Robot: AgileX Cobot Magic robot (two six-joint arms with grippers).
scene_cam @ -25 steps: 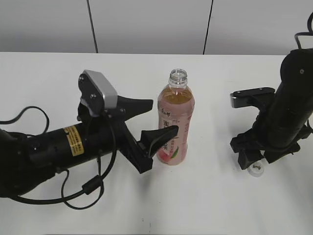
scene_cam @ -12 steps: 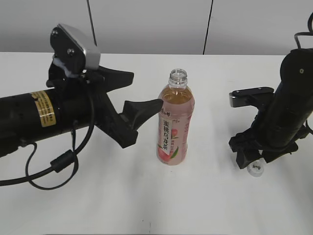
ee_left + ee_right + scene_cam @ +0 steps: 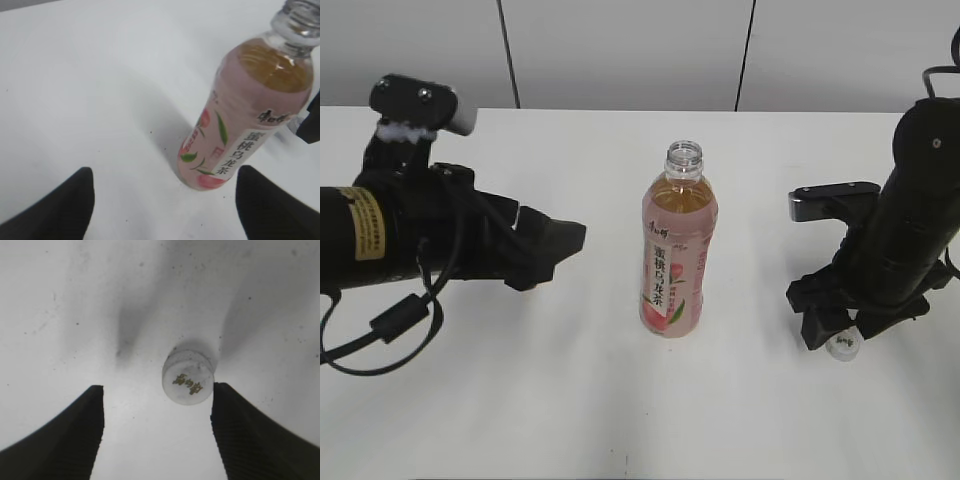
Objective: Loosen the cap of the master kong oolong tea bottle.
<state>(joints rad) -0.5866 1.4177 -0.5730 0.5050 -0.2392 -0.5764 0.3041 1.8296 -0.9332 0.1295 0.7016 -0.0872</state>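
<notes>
The master kong oolong tea bottle (image 3: pixel 673 256) stands upright mid-table with its neck open and no cap on it; it also shows in the left wrist view (image 3: pixel 245 120). The white cap (image 3: pixel 842 346) lies on the table under the right arm, and in the right wrist view (image 3: pixel 188 376) it sits close to the right finger. My right gripper (image 3: pixel 157 395) is open above it and holds nothing. My left gripper (image 3: pixel 165 182) is open and empty, drawn back to the left of the bottle (image 3: pixel 560 245).
The white table (image 3: pixel 740 420) carries nothing else. A grey panelled wall (image 3: pixel 620 50) runs along the back edge. Black cables (image 3: pixel 380 320) hang from the left arm at the front left.
My left gripper has let go of the bottle and pulled away to the left and up. The bottle stands alone. The right arm and the cap have barely moved.
</notes>
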